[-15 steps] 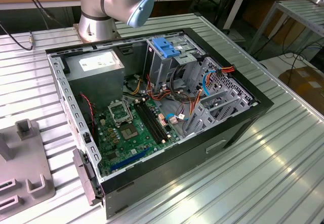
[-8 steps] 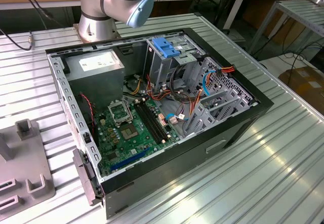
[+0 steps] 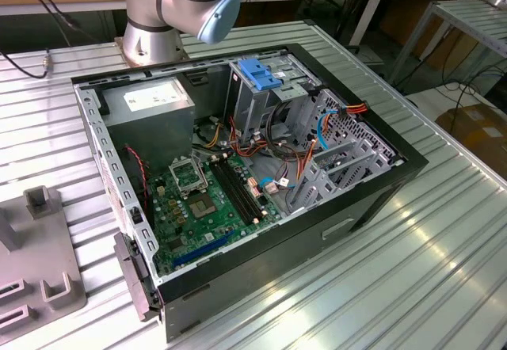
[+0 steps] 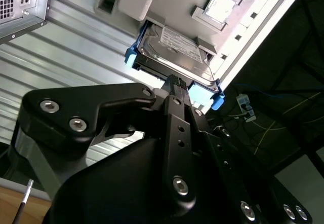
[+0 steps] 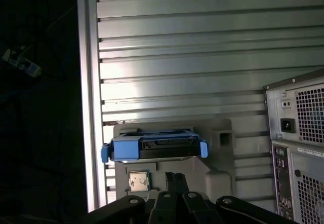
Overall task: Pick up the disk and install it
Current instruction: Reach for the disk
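The disk sits in a grey holder on the surface, near its edge and well apart from the computer case. The gripper hangs just above it. Its fingers look pressed together, holding nothing. The disk's long side lies crosswise under them.

One disk, one computer case, perhaps one processor chip

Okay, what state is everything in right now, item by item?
Computer case: on its side, open, panel off.
Disk: resting in the grey holder, outside the case.
Chip: lying in the same holder.
Gripper: close to the disk's edge.
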